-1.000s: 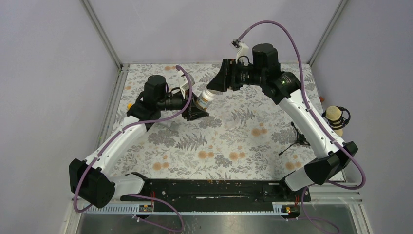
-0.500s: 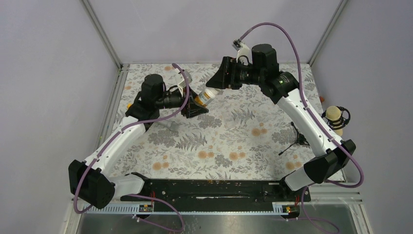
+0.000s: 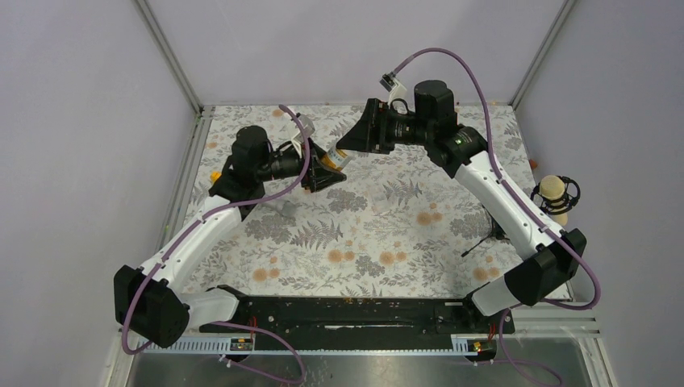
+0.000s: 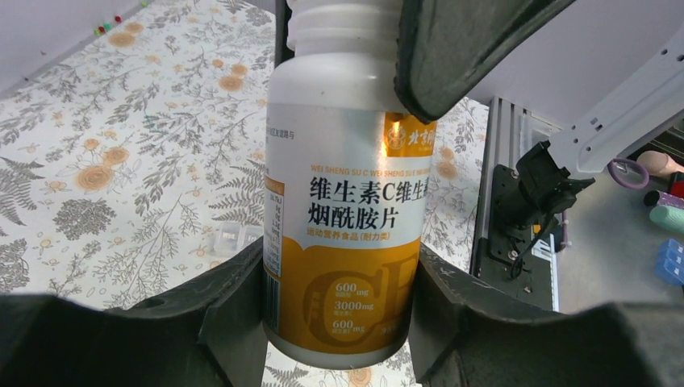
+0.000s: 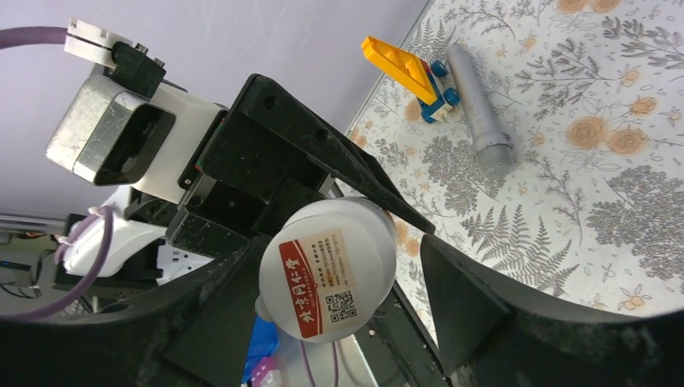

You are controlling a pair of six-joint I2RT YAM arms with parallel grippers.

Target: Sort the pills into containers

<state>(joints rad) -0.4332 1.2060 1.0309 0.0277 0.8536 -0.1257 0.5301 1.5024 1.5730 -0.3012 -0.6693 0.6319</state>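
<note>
Here, nearest in the left wrist view, the left gripper (image 4: 343,326) is clamped on the lower body of the pill bottle (image 4: 347,201), with one black finger (image 4: 230,322) pressed to each side. We see the bottle rising straight out from between those fingers. Its label is white above and orange below, with Chinese print. At the bottle's far end from the left gripper, a finger (image 4: 468,48) of the right gripper (image 3: 345,147) overlaps one side of the neck.

In the right wrist view we look straight onto the round top of the bottle's white cap (image 5: 327,278), which carries a red and white sticker. The right gripper straddles the cap with its jaws parted. One finger lies just beside the cap, and a strip of cloth shows between the cap and the other finger (image 5: 476,298). Behind the cap we see the left gripper's black body.

Beyond the right gripper, on the floral tablecloth (image 5: 613,161), lie a yellow and blue toy block (image 5: 403,68) and, just beside it, a grey cylinder (image 5: 480,109).

From above, we see the two grippers meeting tip to tip, with the bottle tilted between them and held up off the cloth.
</note>
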